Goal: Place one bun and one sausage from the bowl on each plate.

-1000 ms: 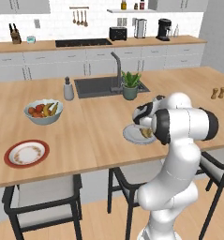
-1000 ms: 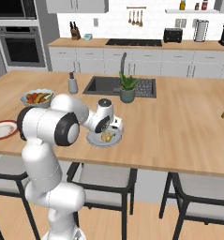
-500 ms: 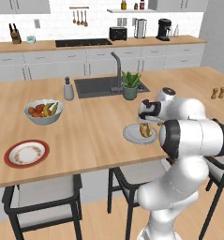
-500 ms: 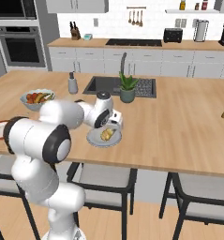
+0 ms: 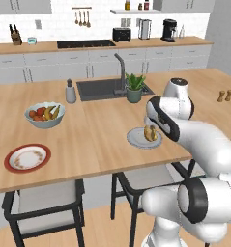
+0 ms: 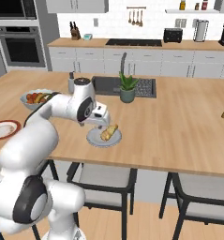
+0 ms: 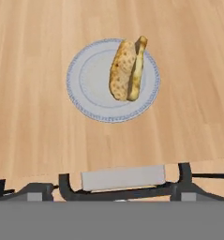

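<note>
A pale grey plate (image 7: 90, 89) lies on the wooden island, with a split golden bun (image 7: 127, 70) resting on its right half. My gripper (image 7: 123, 180) hovers above the near edge of the island, on the near side of the plate. It is open, and its fingertips (image 7: 64, 180) stand wide apart with nothing between them. The right base view shows the gripper (image 6: 102, 123) just above and left of the plate (image 6: 95, 140) and bun (image 6: 109, 132). A red-rimmed plate (image 5: 27, 157) lies bare at the island's left. The bowl and the sausage are out of view.
A white bowl of fruit (image 5: 44, 115) stands left of the sink (image 5: 105, 88). A soap bottle (image 5: 70, 92) and a potted plant (image 5: 134, 87) flank the sink. Two shakers (image 5: 224, 95) stand at the far right. Stools (image 5: 44, 205) sit under the near edge.
The hand has lifted slightly and drawn back from the plate while the arm's elbow swung down and outward. The bun stays on the plate. The jaws widened a little.
</note>
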Controlling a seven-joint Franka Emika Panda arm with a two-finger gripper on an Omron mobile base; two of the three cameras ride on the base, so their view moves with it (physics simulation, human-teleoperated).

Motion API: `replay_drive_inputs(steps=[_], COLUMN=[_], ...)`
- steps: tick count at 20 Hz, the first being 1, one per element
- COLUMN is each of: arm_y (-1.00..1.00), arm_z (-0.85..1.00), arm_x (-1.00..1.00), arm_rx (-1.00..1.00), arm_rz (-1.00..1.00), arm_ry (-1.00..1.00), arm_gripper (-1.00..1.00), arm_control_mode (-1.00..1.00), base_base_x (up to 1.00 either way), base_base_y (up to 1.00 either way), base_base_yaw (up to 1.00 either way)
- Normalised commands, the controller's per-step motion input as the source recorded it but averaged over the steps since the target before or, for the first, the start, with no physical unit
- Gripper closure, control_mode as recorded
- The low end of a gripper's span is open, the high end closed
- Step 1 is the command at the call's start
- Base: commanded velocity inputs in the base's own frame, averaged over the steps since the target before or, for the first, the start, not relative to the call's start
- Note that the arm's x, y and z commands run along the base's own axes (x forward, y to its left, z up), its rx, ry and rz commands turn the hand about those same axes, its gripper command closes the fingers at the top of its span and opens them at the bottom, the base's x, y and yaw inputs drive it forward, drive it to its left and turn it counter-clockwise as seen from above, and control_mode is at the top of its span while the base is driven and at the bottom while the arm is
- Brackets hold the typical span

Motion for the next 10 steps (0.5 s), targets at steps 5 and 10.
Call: replay_drive_inputs(steps=[5, 10], arm_y=[0.14, -0.01], arm_z=[0.09, 0.08], arm_x=[-1.0, -0.92], arm_rx=[-0.02, 0.02], arm_rz=[0.06, 0.04], arm_ry=[0.03, -0.18], arm_gripper=[-1.0, -1.0], arm_control_mode=[-1.0, -1.0], base_base_x=[0.0, 0.0], base_base_y=[0.0, 0.0], base_base_yaw=[0.0, 0.0])
